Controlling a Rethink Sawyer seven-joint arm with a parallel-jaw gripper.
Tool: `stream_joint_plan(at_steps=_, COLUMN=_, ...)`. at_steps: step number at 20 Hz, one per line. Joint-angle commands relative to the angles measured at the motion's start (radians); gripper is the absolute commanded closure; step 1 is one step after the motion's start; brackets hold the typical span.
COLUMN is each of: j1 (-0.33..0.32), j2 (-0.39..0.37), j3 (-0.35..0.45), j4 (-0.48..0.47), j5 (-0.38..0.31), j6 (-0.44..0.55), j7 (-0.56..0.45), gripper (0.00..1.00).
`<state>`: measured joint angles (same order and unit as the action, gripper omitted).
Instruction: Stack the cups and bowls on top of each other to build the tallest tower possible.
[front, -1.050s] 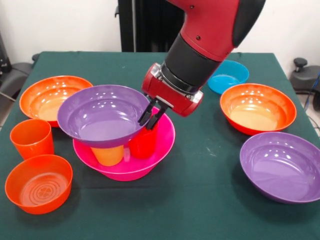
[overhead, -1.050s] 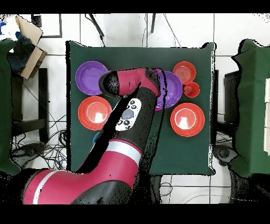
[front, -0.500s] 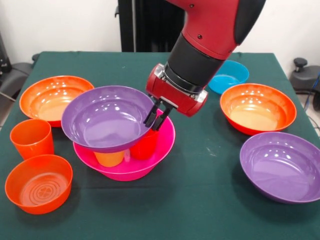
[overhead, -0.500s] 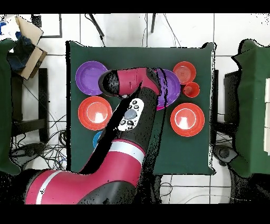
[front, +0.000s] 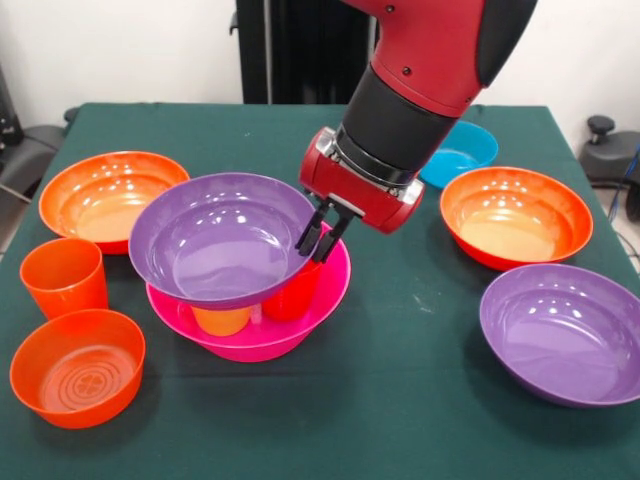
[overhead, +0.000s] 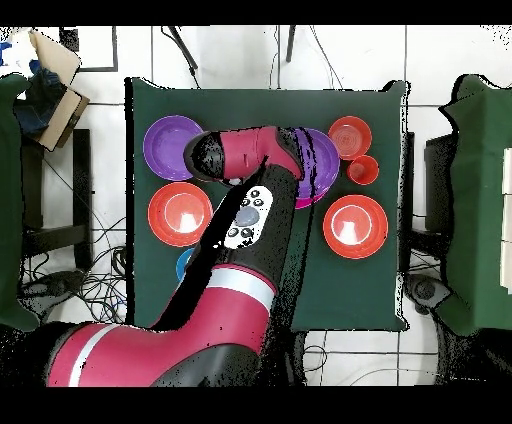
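The green surface (front: 400, 400) carries the tower (front: 245, 290) left of centre in the front view: a big pink bowl (front: 325, 290) as base, a red cup (front: 293, 295) and a yellow-orange cup (front: 222, 319) standing inside it, and a purple bowl (front: 222, 240) resting across the two cups. The gripper (front: 322, 238) has its fingers narrow, pinching the right rim of that purple bowl. So the tower is only three levels high, by my reading. Much is left: a second purple bowl (front: 565, 335) near right, an orange bowl (front: 515, 215) right, another orange bowl (front: 100, 195) far left, a blue bowl (front: 460, 152) far right, a small orange bowl (front: 77, 367) near left and an orange cup (front: 64, 277) beside it, all apart from the pile. Against a second ago, the purple bowl has shifted right and tipped a little more toward the front over the cups, the gripper moving right with it.
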<state>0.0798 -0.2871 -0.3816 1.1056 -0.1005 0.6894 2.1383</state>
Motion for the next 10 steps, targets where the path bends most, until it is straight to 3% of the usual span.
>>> stream_joint_plan(at_steps=1, j1=-0.003, j2=0.005, j3=0.139, j4=0.068, j5=-0.026, j6=0.071, j7=-0.065, gripper=1.0)
stream_joint_plan(at_steps=10, j1=0.008, j2=0.018, j3=0.131, j4=0.044, j5=-0.02, j6=0.084, j7=-0.04, gripper=1.0)
